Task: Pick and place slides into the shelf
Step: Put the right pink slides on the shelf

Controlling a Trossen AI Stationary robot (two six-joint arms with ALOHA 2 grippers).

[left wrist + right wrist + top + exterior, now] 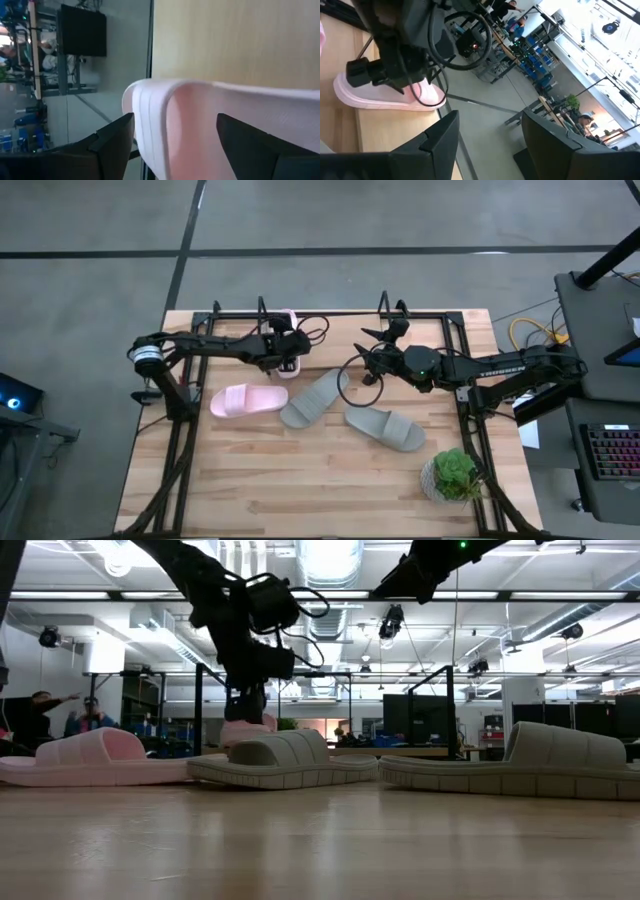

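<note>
My left gripper (287, 352) points down at the far left of the table, closing on a pale pink slide (291, 320) beside the black wire shelf (340, 313). In the low view this slide (245, 730) shows under the gripper (245, 708), behind a grey slide. The second pink slide (248, 400) lies flat on its sole. Both grey slides (315, 398) (385, 428) rest on their soles mid-table. My right gripper (358, 362) hovers open above the table's middle, near the shelf, holding nothing. My left gripper (175, 120) has the pale pink slide between its two fingers (117, 137), not yet pinched. It comes from above, pointing down. In the right wrist view the slide (380, 97) seems to lie sole-down on the wooden board.
A small green potted plant (455, 475) stands at the near right corner. The table's black frame bars run along both sides. Bare wood lies along the near edge. People and equipment show in the room behind.
</note>
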